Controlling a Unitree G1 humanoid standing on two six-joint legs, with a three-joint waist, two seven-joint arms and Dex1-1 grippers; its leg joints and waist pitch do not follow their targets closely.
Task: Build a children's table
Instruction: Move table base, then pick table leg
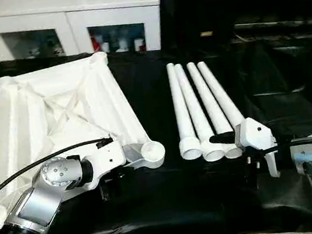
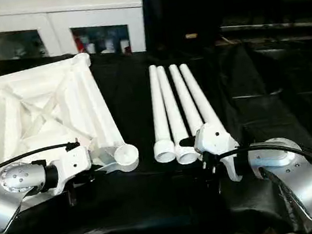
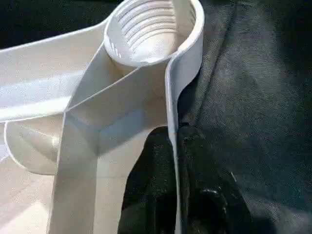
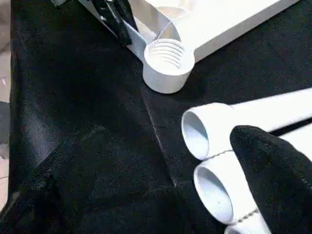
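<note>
Left gripper (image 3: 174, 161): reached toward 2 o'clock, clamped on tabletop (image 1: 56, 108) rim by its socket (image 1: 151, 151)
Right gripper (image 1: 228, 137): jaws wide, holding nothing, reaching toward 10 o'clock over the ends of the legs (image 1: 201, 105)

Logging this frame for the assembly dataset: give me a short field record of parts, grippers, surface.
tabletop: underside up, ribs showing, on black cloth
near corner socket: empty, threaded inside
legs: four, side by side, unattached
left gripper: shut on tabletop rim beside that socket
right gripper: open, at the legs' near ends
background: white cabinet
</note>
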